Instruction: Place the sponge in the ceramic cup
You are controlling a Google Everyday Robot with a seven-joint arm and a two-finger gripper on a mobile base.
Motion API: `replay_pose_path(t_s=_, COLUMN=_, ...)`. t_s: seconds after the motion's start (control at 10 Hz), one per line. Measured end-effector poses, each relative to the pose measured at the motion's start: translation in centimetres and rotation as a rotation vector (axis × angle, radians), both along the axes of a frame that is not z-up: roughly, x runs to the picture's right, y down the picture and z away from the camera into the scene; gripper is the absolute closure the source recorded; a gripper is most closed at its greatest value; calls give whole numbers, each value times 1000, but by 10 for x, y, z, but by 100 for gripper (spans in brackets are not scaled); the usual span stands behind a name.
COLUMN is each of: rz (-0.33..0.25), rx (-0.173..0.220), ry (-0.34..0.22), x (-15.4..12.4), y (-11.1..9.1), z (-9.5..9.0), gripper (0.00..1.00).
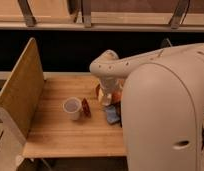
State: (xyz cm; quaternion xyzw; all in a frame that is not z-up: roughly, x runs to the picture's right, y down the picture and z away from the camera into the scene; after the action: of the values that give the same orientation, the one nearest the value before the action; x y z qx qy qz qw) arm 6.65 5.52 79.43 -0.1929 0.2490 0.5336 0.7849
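Gripper [110, 102] hangs at the end of the arm [109, 70], which reaches in from the right, bends at a rounded elbow and drops straight down over the middle of the wooden table [70, 140]. Its tip sits well above the tabletop. Its lower end merges with what lies behind it, so I cannot tell whether it is spread, closed or gripping anything. The sponge [112, 115] shows as a pale blue patch just below and to the right of the gripper, at the edge of the robot's big white body [165, 115], which hides part of it. It looks to be on or very near the tabletop. The ceramic cup [72, 107] stands upright to the left, well apart from the sponge, and its mouth shows only a pale inside with no blue in it, so the sponge is not in the cup. A small dark red object [86, 106] lies just beside the cup on its right, between cup and gripper. An orange-red object [118, 95] peeks out behind the arm, and an upright wooden panel [20, 95] closes the table's left side. By my judgement the step in hand is the pick-up, with the gripper still well higher than the sponge. The next move calls for a sure hold on the soft block, a lift high enough to pass over the dark red object, and a carry leftward. It should end squarely above the cup's mouth, since the sponge looks nearly as wide as that opening.
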Motion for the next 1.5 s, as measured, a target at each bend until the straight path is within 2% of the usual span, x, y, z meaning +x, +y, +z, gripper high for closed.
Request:
replay_pose_path(t_s=0.2, rz=1, rx=-36, ry=-16, x=-13, y=26, z=5, gripper=20)
replay_pose_path(t_s=0.4, rz=28, rx=-81, ry=-42, x=-20, y=60, z=11, gripper=20)
replay_pose_path(t_s=0.8, rz=64, rx=-152, ry=-90, x=-24, y=93, z=37, gripper=20)
replay_pose_path(t_s=1.2, rz=70, rx=-167, ry=-102, x=-17, y=94, z=66, gripper=20)
replay_pose_path(t_s=1.5, rz=45, rx=-184, ry=-98, x=-17, y=94, z=87, gripper=20)
